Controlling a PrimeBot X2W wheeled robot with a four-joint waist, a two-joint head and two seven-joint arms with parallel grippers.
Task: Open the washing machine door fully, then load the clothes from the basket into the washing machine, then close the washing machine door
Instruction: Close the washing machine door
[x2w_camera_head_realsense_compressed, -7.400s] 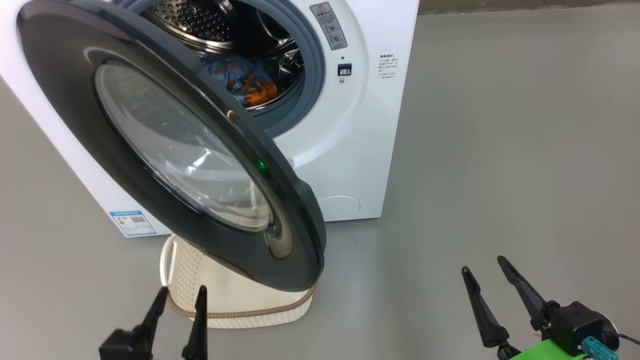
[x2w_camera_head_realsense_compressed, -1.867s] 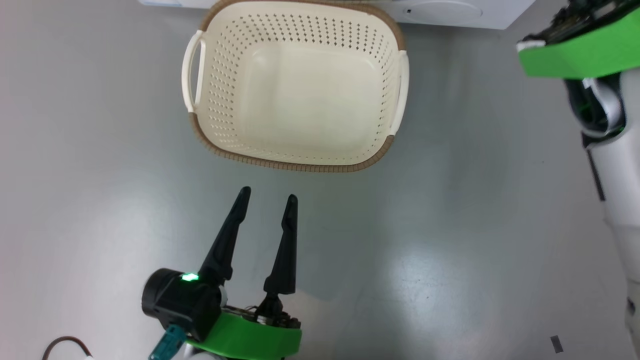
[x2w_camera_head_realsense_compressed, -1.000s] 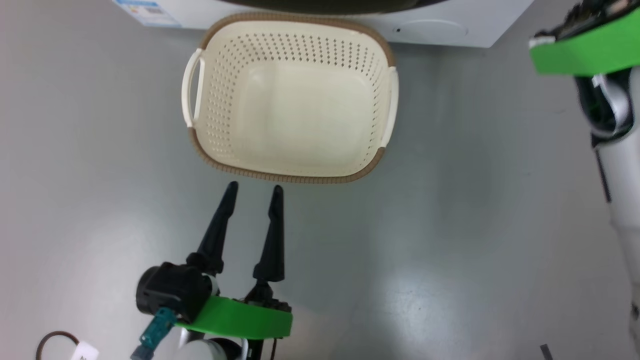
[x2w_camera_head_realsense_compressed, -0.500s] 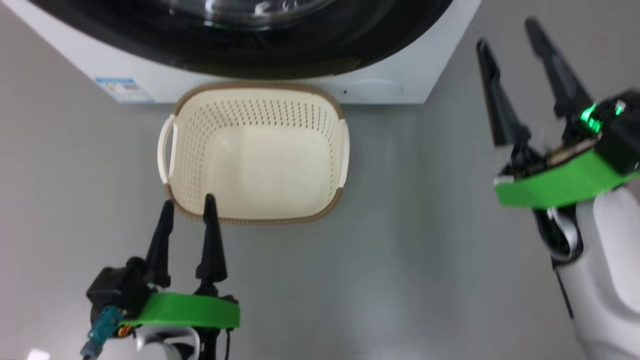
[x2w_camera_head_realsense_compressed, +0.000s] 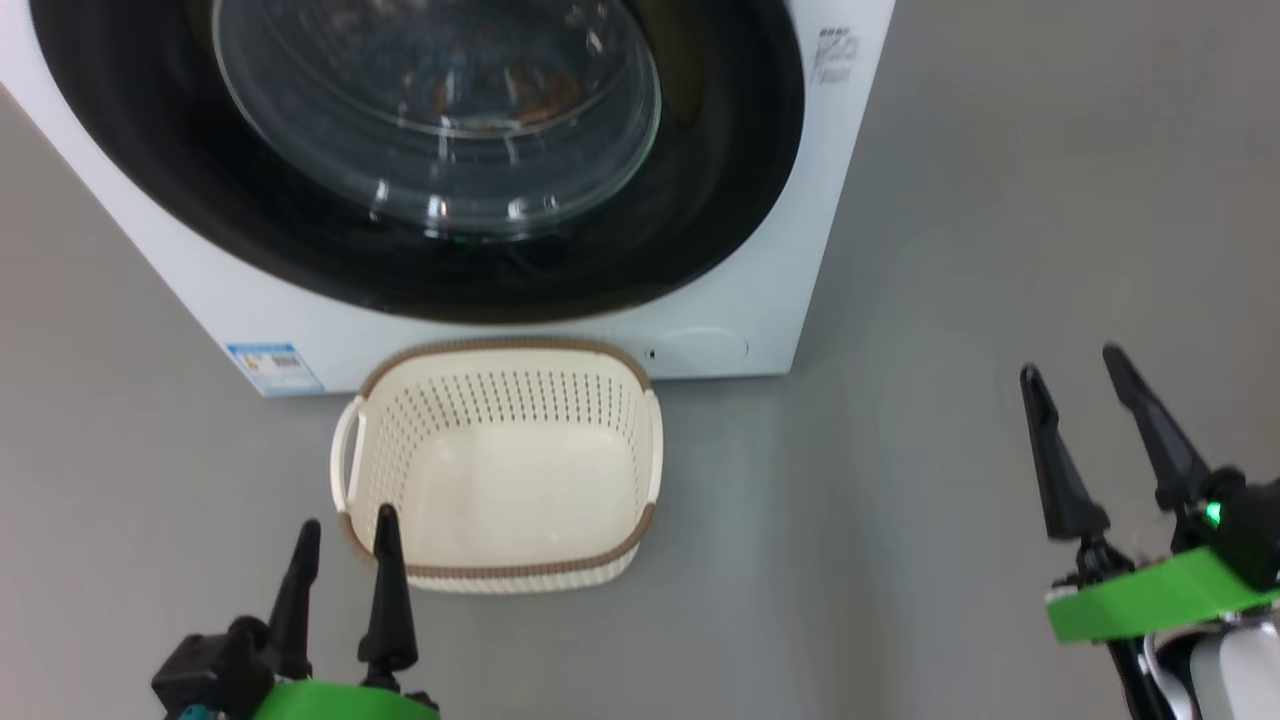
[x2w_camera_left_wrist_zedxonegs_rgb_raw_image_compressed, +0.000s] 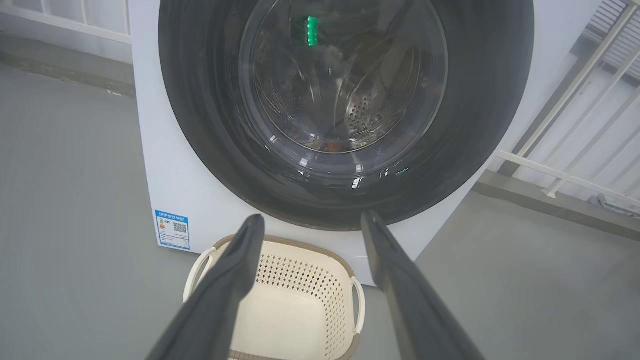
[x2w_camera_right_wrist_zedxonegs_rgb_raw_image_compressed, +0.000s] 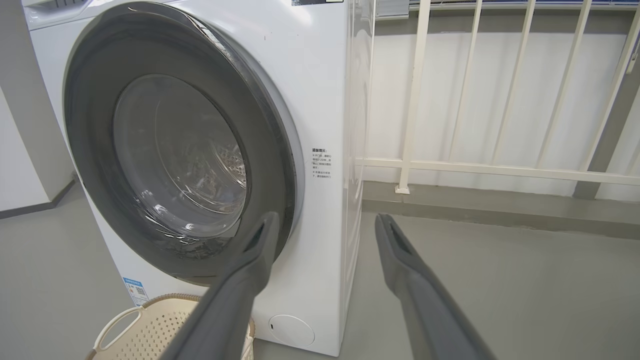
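The door (x2w_camera_head_realsense_compressed: 440, 150), open seconds before, now lay flush against the machine (x2w_camera_head_realsense_compressed: 720, 330); the clothes (x2w_camera_head_realsense_compressed: 515, 90) showed dimly behind its glass; the basket (x2w_camera_head_realsense_compressed: 500, 572) stood empty on the floor, just on the near side of the machine; my left gripper (x2w_camera_head_realsense_compressed: 347, 518) and right gripper (x2w_camera_head_realsense_compressed: 1070, 361) hung spread, holding nothing; I judged the task done, though the latch was unconfirmed.

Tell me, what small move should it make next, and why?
Probably a light press by the open right pincer on the washing machine door rim, to confirm it latched. The door looks shut, the basket is empty, clothes show dimly behind the glass; the left pincer is open too.
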